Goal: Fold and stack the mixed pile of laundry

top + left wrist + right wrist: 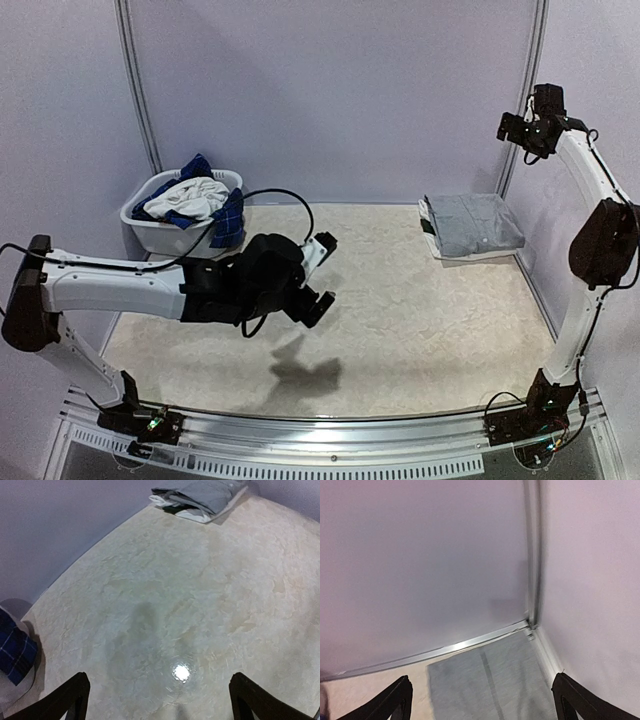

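The mixed laundry pile [195, 200], white and blue plaid pieces, lies heaped in a white basket [150, 232] at the back left. A blue plaid piece [15, 652] shows at the edge of the left wrist view. A folded grey T-shirt [475, 222] tops a small stack at the back right, with a white and dark piece under it. The stack [200, 497] also shows far off in the left wrist view. My left gripper [324, 272] hovers open over the bare table middle, its jaws [160, 692] empty. My right gripper [520, 130] is raised high above the grey T-shirt [490, 680], open [480, 695] and holding nothing.
Purple walls close the back and right sides, with a metal corner post [534, 555] just behind the stack. The beige table top [400, 320] spreads between basket and stack. A black cable [285, 195] loops from the left arm near the basket.
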### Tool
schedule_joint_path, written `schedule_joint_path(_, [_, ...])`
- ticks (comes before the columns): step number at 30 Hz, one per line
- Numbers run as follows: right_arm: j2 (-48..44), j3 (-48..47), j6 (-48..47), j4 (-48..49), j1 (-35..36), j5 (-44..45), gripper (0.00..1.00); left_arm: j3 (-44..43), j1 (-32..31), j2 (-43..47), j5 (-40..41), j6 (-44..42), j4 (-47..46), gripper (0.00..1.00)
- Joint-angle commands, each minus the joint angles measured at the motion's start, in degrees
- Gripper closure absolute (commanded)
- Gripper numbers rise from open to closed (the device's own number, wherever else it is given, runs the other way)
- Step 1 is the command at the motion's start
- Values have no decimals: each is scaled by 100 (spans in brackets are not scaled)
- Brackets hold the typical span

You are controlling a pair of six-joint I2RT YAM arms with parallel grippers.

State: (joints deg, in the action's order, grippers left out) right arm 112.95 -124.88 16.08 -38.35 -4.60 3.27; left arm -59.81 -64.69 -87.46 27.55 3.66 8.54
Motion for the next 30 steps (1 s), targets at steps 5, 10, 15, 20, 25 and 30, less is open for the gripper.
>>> schedule_joint_path(5, [-1456, 1963, 487, 757, 800, -1110, 1, 521, 103, 976, 1132, 545, 525, 0])
schedule_joint_path(10, [-2464, 3661, 894, 1724, 1169, -1613, 1, 807, 152, 1657, 1459, 704, 835, 0])
schedule_joint_path(15, [-3192, 4820, 1112, 2226, 1455, -2064, 1, 875, 182, 2248, 1748, 1176, 1449, 0])
schedule_joint_path(20, [-3887, 6107, 1305, 2773, 1634, -2463, 1, 858, 184, 2644, 1890, 1608, 2204, 0])
schedule_joint_path(25, [-4750, 7354, 1485, 3345, 1842, -2683, 1, 1068, 184, 3242, 2155, 1658, 2800, 0])
schedule_joint_path(30, [-5236, 8410, 1682, 3708, 1851, -2860, 1, 1184, 151, 3788, 2572, 1552, 3139, 0])
